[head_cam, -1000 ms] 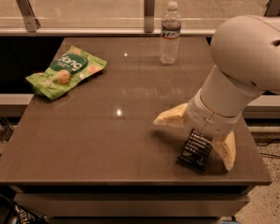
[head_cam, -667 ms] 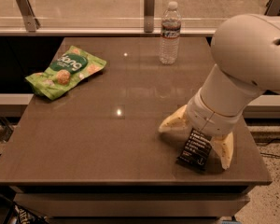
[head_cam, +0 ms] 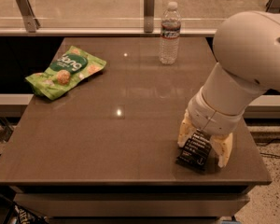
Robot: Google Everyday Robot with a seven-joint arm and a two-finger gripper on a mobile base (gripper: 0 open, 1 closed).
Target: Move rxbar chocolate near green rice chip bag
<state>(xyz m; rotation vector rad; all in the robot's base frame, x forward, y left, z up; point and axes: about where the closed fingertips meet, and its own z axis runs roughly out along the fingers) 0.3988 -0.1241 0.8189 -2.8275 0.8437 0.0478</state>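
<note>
The rxbar chocolate [head_cam: 194,153], a small black wrapper with white text, lies near the table's front right corner. My gripper [head_cam: 203,151] comes down on it from above, with a cream finger on each side of the bar, closing on it. The bar still rests on the table top. The green rice chip bag [head_cam: 65,71], light green with a dark oval logo, lies flat at the far left of the table, well away from the bar and gripper. My large white arm [head_cam: 242,64] hides the table's right edge.
A clear water bottle [head_cam: 170,33] stands upright at the back middle of the brown table [head_cam: 116,125]. A glass railing with metal posts [head_cam: 149,3] runs behind the table. The table's front edge is just below the gripper.
The left finger, which was spread far out to the left, has swung in toward the bar. The bar, bag and bottle have not moved.
</note>
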